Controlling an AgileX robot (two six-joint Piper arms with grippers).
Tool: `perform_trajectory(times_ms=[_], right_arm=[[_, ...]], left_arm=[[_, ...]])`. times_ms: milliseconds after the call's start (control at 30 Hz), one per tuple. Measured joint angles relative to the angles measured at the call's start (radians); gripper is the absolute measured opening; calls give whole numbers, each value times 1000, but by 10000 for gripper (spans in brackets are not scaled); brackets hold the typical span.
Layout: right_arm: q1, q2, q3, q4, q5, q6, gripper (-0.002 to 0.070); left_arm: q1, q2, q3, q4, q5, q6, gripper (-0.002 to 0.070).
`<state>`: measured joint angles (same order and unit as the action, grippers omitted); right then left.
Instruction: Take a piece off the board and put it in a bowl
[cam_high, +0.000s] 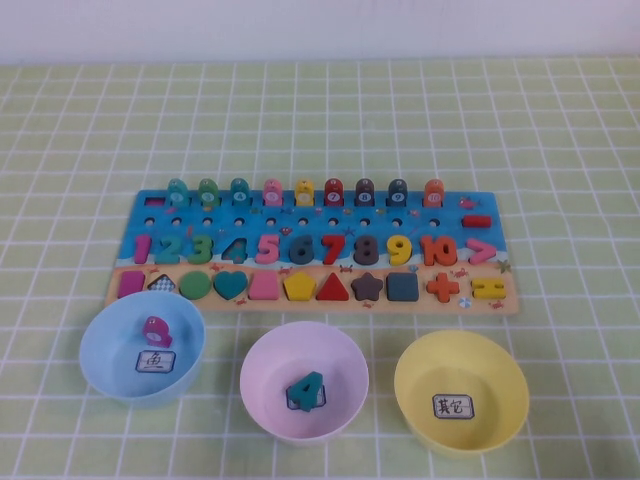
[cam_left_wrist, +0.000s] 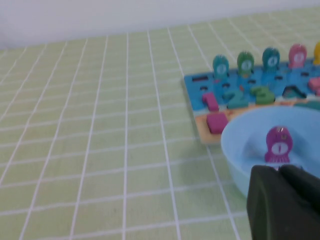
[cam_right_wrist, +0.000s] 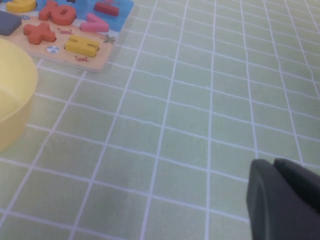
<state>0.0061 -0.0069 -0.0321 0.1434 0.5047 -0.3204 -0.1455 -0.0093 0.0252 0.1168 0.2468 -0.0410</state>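
Observation:
The puzzle board (cam_high: 300, 213) lies in the middle of the table with fish pegs, numbers and shapes on it. In front stand a blue bowl (cam_high: 97, 340), a pink bowl (cam_high: 262, 360) and a yellow bowl (cam_high: 420, 362). A magenta fish piece (cam_high: 153, 328) stands in the blue bowl; it also shows in the left wrist view (cam_left_wrist: 278, 145). A teal number 4 (cam_high: 306, 391) lies in the pink bowl. Neither arm shows in the high view. My left gripper (cam_left_wrist: 279, 170) is shut and empty, just short of the blue bowl (cam_left_wrist: 240, 150). My right gripper (cam_right_wrist: 274, 162) is shut and empty over bare cloth.
A green checked cloth covers the table. In the right wrist view the yellow bowl's rim (cam_right_wrist: 22, 95) and the board's corner with the plus and equals pieces (cam_right_wrist: 80, 45) lie off to one side of the right gripper.

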Motion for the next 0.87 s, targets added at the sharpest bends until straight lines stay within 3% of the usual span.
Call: perform_trajectory(times_ms=[267,867], right_arm=[[0,0,0,0,0,0,-17],[0,0,0,0,0,0,-17]], left_arm=[[7,-1,0,-24,118,32,-2],[7,-1,0,-28,124,32,-2]])
